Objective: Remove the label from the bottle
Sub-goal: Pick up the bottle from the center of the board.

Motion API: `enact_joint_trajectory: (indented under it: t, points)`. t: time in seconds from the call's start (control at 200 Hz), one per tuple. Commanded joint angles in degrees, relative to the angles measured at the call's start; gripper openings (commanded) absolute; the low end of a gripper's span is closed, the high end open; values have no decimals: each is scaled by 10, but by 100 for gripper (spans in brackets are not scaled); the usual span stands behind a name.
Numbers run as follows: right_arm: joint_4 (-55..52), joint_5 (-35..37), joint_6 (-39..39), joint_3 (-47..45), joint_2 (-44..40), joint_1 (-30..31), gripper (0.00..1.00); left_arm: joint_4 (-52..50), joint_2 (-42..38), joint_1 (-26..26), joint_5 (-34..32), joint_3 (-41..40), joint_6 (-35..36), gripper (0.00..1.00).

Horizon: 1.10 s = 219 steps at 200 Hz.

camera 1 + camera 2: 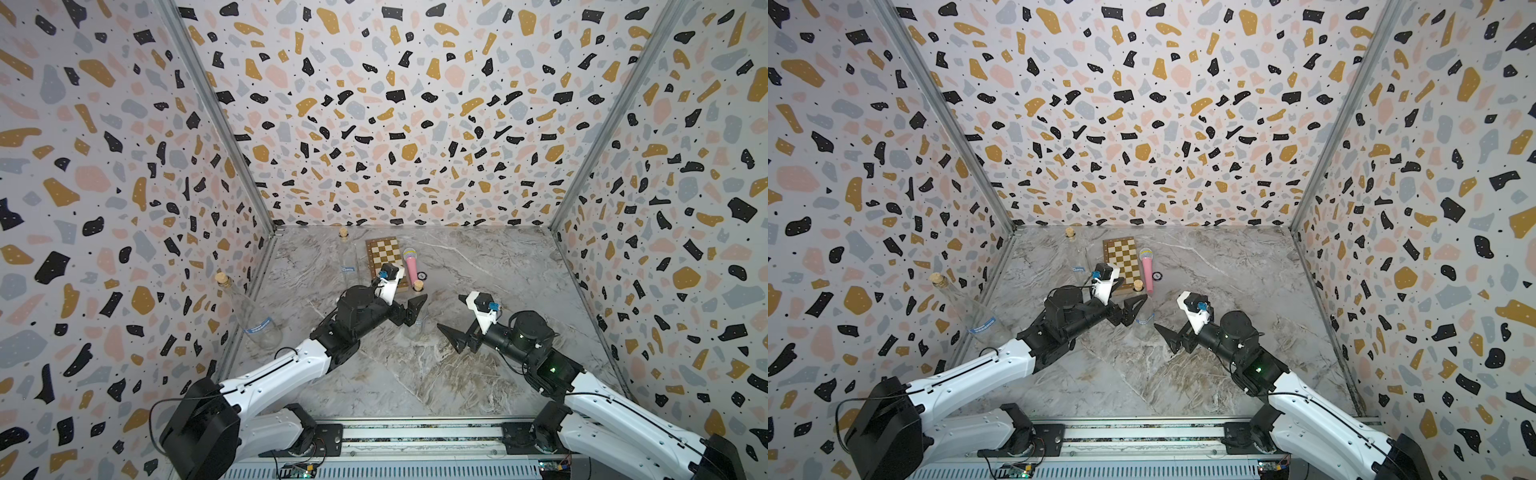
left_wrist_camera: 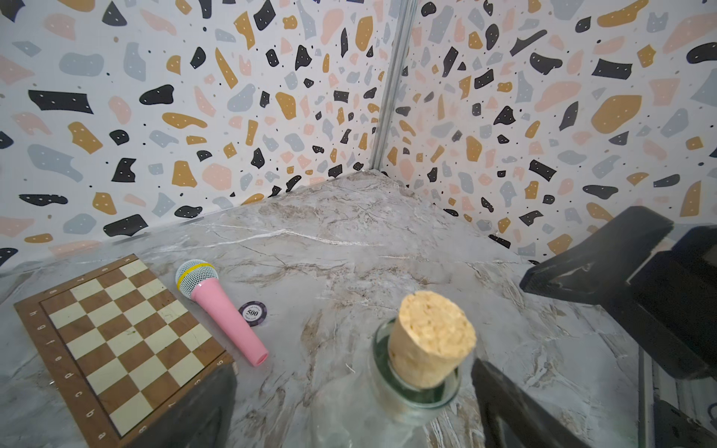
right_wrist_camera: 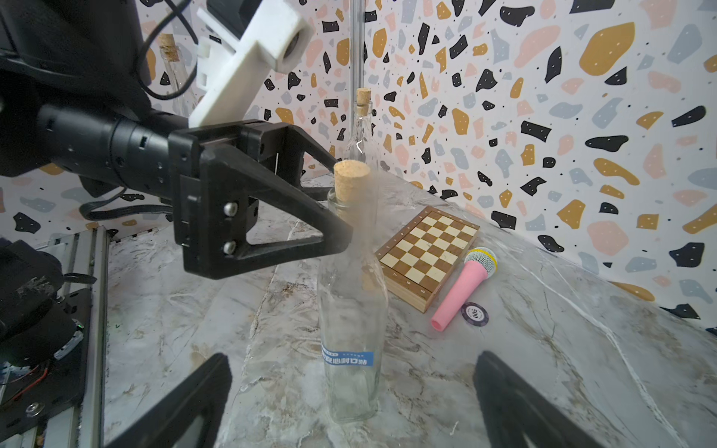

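Straddling bottle (image 3: 351, 310) neck, left claw (image 3: 341, 199), right claw (image 3: 353, 356) spread

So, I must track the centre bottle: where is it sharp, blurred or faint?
Right wrist view: bottle base and blue label sharp, neck smeared. Left wrist view: cork crisp, glass beneath blurred. In both top views: glass nearly invisible, only cork shows.

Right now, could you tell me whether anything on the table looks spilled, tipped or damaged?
Nothing stands out. The centre bottle stands upright, corked, its blue label intact; the chessboard, microphone and chip lie flat.
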Motion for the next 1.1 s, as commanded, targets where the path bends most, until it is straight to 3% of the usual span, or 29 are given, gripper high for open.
enact_joint_trajectory:
  t: [0.0, 0.4, 0.721, 0.921, 1.091]
  points:
    - [15, -7, 10, 3, -1, -2, 100, 58, 11, -2, -9, -4, 12, 94]
    - [16, -8, 7, -6, -1, -2, 98, 77, 48, -5, -9, 10, 20, 79]
    - [16, -10, 6, -8, -2, -2, 97, 101, 64, -12, -17, 17, 25, 77]
    - [10, -9, 4, -9, -10, -2, 97, 107, 66, -14, -17, 15, 26, 67]
    - [8, -9, 0, -12, -12, -2, 97, 106, 60, -15, -20, 14, 26, 53]
